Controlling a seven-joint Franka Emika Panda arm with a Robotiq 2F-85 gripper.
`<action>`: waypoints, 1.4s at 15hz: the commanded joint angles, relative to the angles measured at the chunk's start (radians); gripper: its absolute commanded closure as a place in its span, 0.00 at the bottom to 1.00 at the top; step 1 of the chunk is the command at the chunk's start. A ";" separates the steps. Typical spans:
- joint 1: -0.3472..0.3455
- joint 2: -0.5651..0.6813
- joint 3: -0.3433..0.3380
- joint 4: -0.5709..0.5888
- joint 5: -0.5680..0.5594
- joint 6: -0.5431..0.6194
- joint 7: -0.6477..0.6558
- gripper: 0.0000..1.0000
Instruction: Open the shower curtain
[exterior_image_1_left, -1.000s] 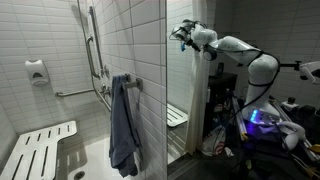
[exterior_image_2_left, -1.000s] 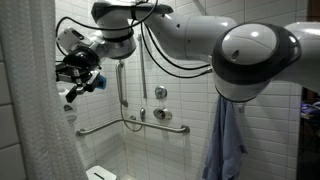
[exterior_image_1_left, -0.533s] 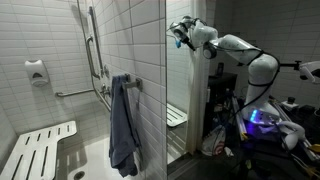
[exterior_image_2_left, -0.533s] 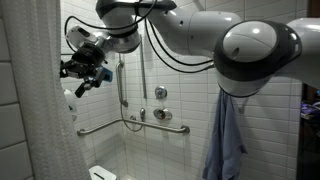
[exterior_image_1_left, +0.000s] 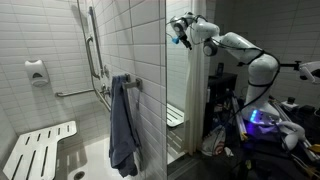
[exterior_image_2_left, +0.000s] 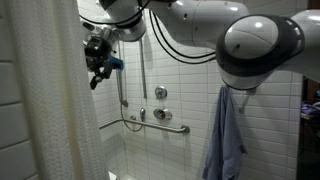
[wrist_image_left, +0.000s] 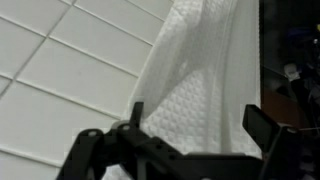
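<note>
The shower curtain (exterior_image_2_left: 40, 100) is a tall white textured sheet that hangs in soft folds at the left in an exterior view. It shows as a pale strip (exterior_image_1_left: 192, 90) below the arm in an exterior view. It fills the middle of the wrist view (wrist_image_left: 205, 70). My gripper (exterior_image_2_left: 97, 55) is high up at the curtain's edge and shows in both exterior views (exterior_image_1_left: 180, 28). In the wrist view its fingers (wrist_image_left: 200, 125) stand wide apart, with curtain fabric lying between them. The gripper is open.
A blue-grey towel (exterior_image_1_left: 123, 125) hangs from a wall bar and shows in both exterior views (exterior_image_2_left: 225, 140). Grab bars (exterior_image_2_left: 160, 127) run along the tiled wall. A slatted fold-down seat (exterior_image_1_left: 40, 148) is at the lower left. Cluttered equipment (exterior_image_1_left: 260, 125) stands beside the shower.
My gripper has risen and moved sideways along the top of the stall. The curtain's edge has moved with it and now covers more of the tiled wall.
</note>
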 joint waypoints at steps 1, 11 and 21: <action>0.010 -0.047 -0.044 -0.007 -0.060 0.008 0.076 0.00; 0.017 -0.116 -0.112 -0.012 -0.159 0.007 0.297 0.00; 0.064 -0.189 -0.239 -0.017 -0.359 0.057 0.561 0.00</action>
